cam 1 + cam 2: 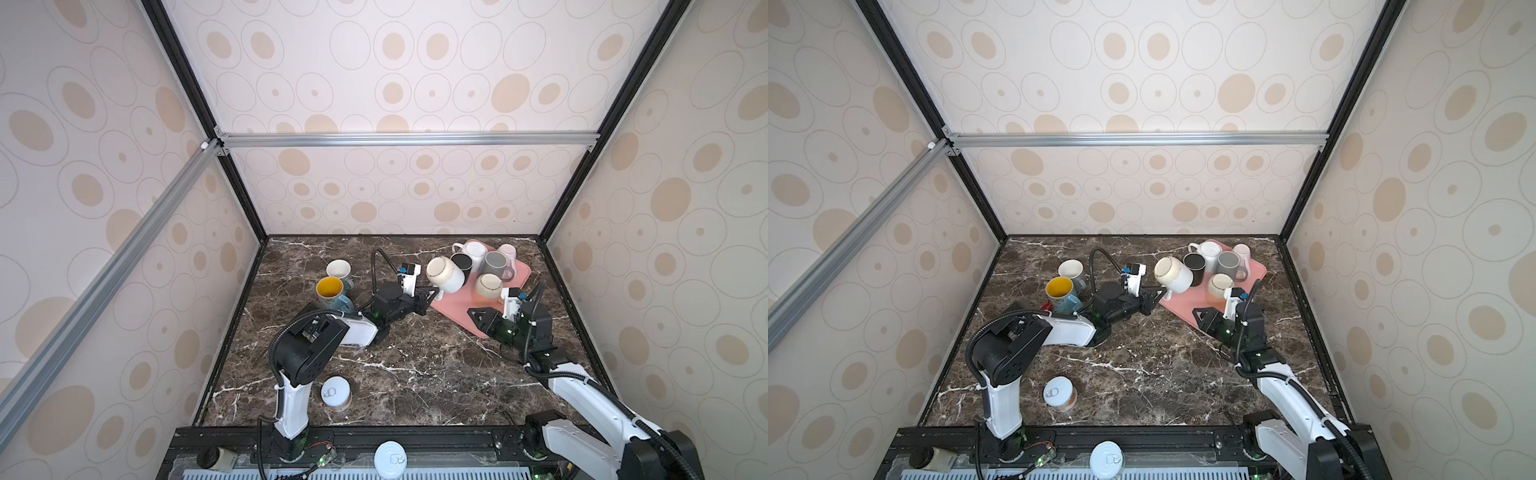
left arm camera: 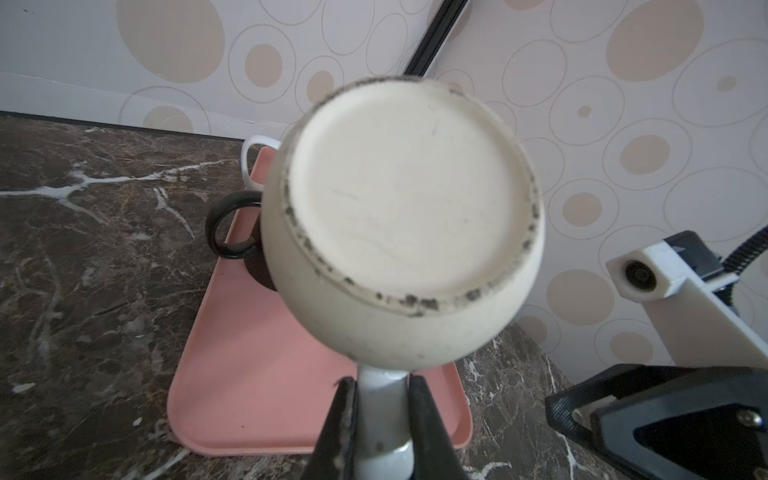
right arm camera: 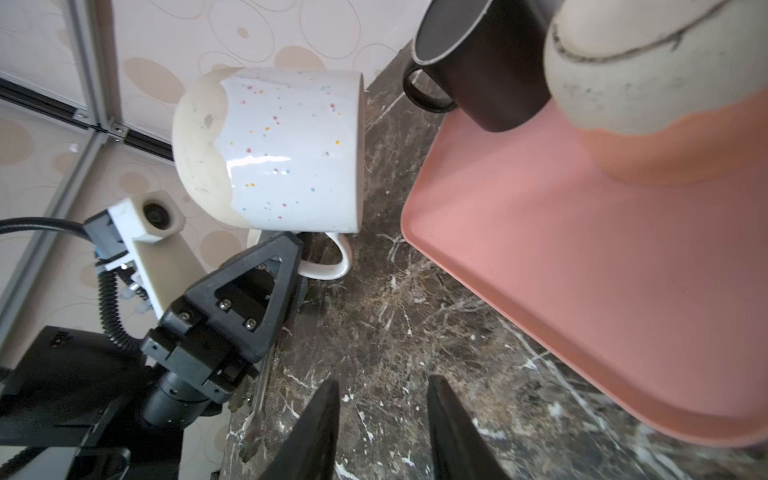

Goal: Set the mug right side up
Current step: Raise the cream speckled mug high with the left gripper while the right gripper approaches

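Note:
The mug is white with coloured speckles and a bare cream base. It hangs in the air on its side, above the near left corner of the pink tray. My left gripper is shut on its white handle. In the right wrist view the mug lies level, its rim toward the tray. My right gripper stands open and empty, well above the marble by the tray's front edge.
On the tray stand a black mug, a grey mug, a white mug, a pink mug and an upside-down cream mug. A yellow-lined mug and a white mug stand left. A can sits front left.

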Controlling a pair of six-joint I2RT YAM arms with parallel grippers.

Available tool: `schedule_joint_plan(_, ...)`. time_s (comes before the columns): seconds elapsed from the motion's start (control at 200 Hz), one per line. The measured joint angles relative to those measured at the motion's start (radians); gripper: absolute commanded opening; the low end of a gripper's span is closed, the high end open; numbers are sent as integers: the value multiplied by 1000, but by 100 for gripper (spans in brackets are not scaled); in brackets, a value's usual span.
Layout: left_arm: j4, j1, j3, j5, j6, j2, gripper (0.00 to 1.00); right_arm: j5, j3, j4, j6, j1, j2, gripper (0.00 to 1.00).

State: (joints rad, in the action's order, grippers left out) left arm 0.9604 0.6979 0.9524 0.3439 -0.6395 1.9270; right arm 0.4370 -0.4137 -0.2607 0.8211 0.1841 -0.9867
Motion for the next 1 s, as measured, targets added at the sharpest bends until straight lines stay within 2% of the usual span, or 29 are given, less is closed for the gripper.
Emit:
schedule_joint_plan(0.155,76,-13,-18,28,-85,-35,0,58,-1,-153,48,6,-51,41)
schedule_joint_plan(0.46,193,-60,-81,84,-176,-172,0,94,-19,-357,103,64,-131,43)
schedule_joint_plan(0.795,378,-74,-24,146,-339,-126,0,129,-58,-603,204,90,-217,46)
schedule_joint_plan(1.0,419,-74,-13,179,-382,-123,0,144,-114,-697,211,148,-237,48)
